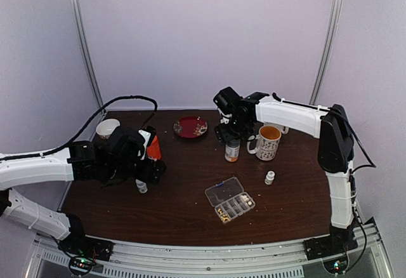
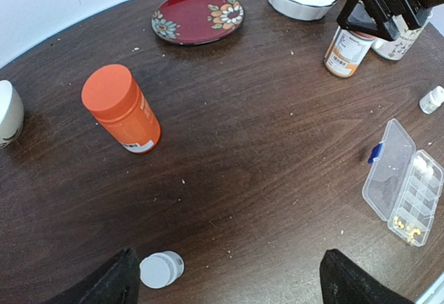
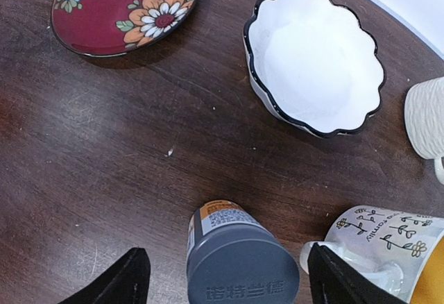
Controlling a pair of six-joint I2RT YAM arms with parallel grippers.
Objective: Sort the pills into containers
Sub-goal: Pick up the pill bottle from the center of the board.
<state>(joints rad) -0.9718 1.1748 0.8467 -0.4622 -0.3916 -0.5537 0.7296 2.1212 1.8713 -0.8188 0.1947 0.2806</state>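
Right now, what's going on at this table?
The right gripper hangs over the grey-capped amber bottle, with its jaws open on either side of the cap and not gripping it. The left gripper is open and empty above the table, a small white-capped bottle beside one finger. The clear organiser lies with its lid open. White pills sit at one end and tan-yellow pills at the other. No pill is being handled.
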